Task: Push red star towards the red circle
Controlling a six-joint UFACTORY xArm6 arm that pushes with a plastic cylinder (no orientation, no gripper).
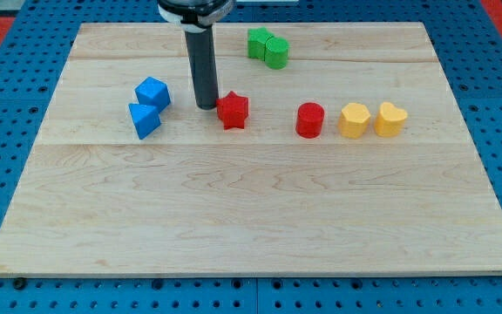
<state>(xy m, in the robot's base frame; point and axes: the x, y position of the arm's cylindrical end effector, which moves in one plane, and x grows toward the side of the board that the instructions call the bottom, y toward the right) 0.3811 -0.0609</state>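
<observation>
The red star (233,110) lies on the wooden board (251,209), a little above its middle. The red circle (309,119) stands to the star's right with a gap of bare wood between them. My tip (206,105) rests on the board just left of the star, very close to or touching its left side. The dark rod rises from there to the view's top.
A blue cube (152,92) and a blue triangular block (145,120) sit left of my tip. Two green blocks (267,47) lie touching near the view's top. A yellow block (353,119) and a yellow heart (390,119) sit right of the red circle.
</observation>
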